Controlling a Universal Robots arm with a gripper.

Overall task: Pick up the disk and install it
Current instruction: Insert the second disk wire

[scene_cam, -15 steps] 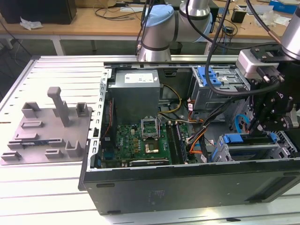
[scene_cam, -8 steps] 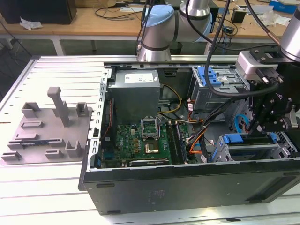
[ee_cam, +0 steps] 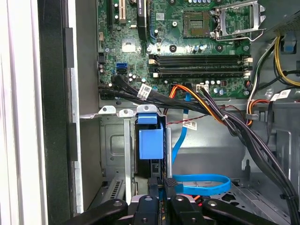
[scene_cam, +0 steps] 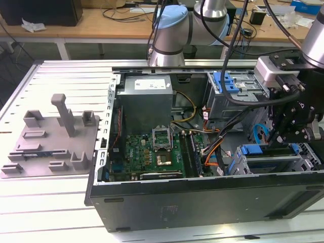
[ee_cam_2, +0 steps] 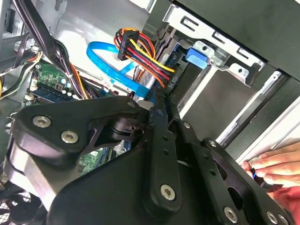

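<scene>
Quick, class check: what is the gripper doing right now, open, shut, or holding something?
Gripper: shut on the disk, which stands on edge in the drive cage inside the computer case.

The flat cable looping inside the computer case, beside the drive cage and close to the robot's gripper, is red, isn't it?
Not red: the flat cable is blue, as the first wrist view shows. The rest holds: it loops inside the computer case, beside the drive cage and close to the gripper.
</scene>
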